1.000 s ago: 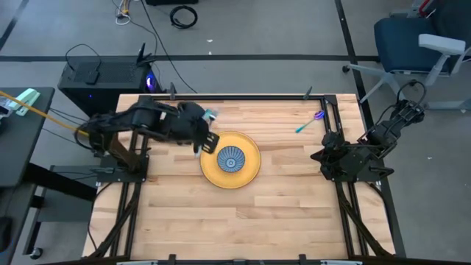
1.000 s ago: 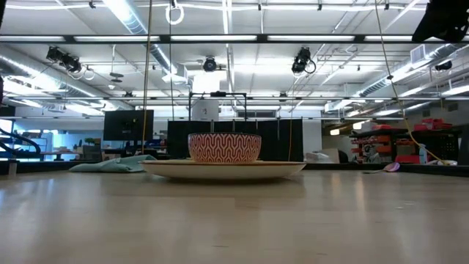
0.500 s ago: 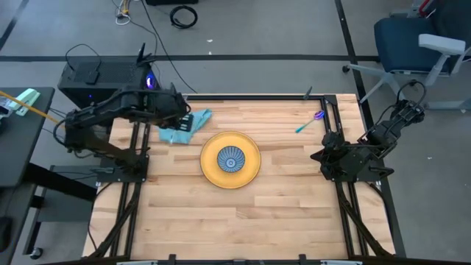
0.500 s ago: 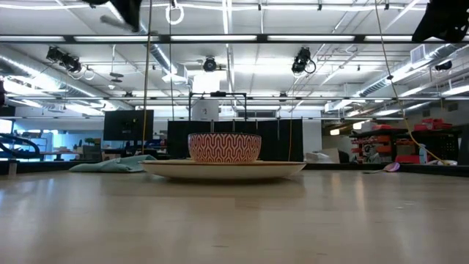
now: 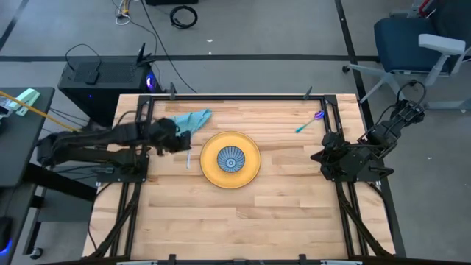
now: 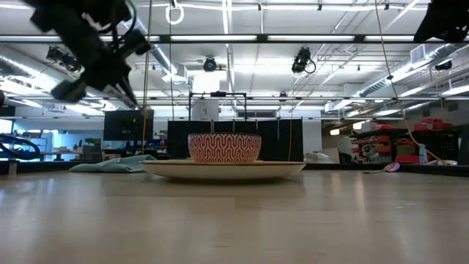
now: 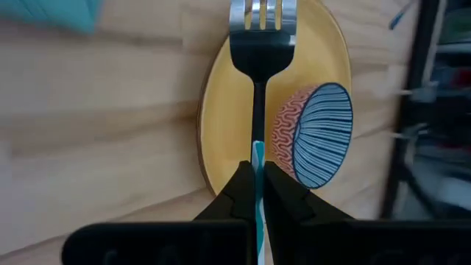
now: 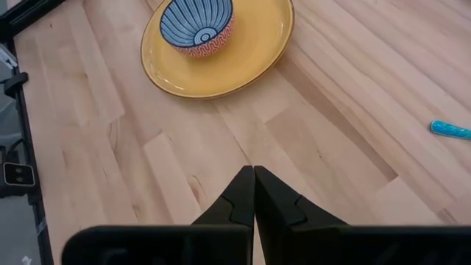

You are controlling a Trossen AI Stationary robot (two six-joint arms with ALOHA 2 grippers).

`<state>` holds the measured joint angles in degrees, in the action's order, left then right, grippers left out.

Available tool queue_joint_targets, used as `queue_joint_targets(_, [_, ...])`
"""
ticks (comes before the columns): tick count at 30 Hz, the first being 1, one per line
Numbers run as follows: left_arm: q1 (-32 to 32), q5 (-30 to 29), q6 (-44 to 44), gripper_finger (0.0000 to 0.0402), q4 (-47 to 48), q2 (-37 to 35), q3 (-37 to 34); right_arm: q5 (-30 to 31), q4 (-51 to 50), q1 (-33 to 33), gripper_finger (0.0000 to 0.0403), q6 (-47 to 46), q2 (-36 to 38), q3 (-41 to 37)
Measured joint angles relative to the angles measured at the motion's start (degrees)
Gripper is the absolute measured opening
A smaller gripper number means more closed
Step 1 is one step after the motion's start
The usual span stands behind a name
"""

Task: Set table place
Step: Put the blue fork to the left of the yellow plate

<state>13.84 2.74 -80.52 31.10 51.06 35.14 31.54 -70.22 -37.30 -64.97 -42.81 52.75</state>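
A fork (image 7: 262,44) with a black neck and a teal-and-white handle sticks out ahead of my left gripper (image 7: 258,184), which is shut on it. That gripper (image 5: 176,141) hangs above the table (image 5: 243,221), just left of the yellow plate (image 5: 250,173). A blue-lined, red-patterned bowl (image 5: 231,158) stands on the plate. A teal napkin (image 5: 189,121) lies flat at the far left. A teal utensil with a purple end (image 5: 309,122) lies at the far right. My right gripper (image 8: 254,177) waits shut at the right edge. My left gripper pinches the fork's striped handle (image 7: 257,156) between its two fingers (image 7: 241,193). The fingers slant down from the table's left side, and the fork runs on along them with its tines ahead, toward the plate. The fork is lifted clear of the table.
Black rail frames (image 5: 136,177) line the table's left and right sides under both arms. Bare planks stretch across the near half. A dark side desk (image 5: 22,140) stands off the left edge, and a blue chair (image 5: 412,37) beyond the far right corner.
My left gripper has swung from the plate's left rim out over the napkin, then come back to just left of the plate. It has sunk and rolled, dropping into the low view from above. The napkin, hidden under the arm a second ago, now shows.
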Motion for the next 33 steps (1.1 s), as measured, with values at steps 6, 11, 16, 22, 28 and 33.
queue_joint_targets(6, [-2.86,-1.69,-7.83,0.0013,-21.54,-6.53,-17.43,-0.10,0.00,0.00,0.0012,0.02,0.00,0.00])
queue_joint_targets(11, [-4.17,-2.56,-10.89,0.0013,-32.90,-8.44,-27.46,-0.10,0.02,0.00,0.0012,0.02,0.00,0.00])
queue_joint_targets(16, [-5.05,-2.73,-12.53,0.0013,-42.70,-8.25,-34.65,-0.10,0.02,0.00,0.0012,0.00,0.00,0.00])
queue_joint_targets(22, [-4.95,-1.86,-7.55,0.0013,-42.89,-8.37,-34.66,-0.10,0.02,0.04,0.0012,0.06,0.00,0.00])
queue_joint_targets(28, [-5.06,-1.51,-12.42,0.0013,-41.15,-8.32,-34.67,-0.11,0.02,0.04,0.0012,-0.40,0.00,0.00])
queue_joint_targets(33, [-5.06,-1.60,-15.11,0.0013,-37.90,-8.08,-34.38,-0.12,0.02,0.04,0.0012,-1.51,0.00,0.00])
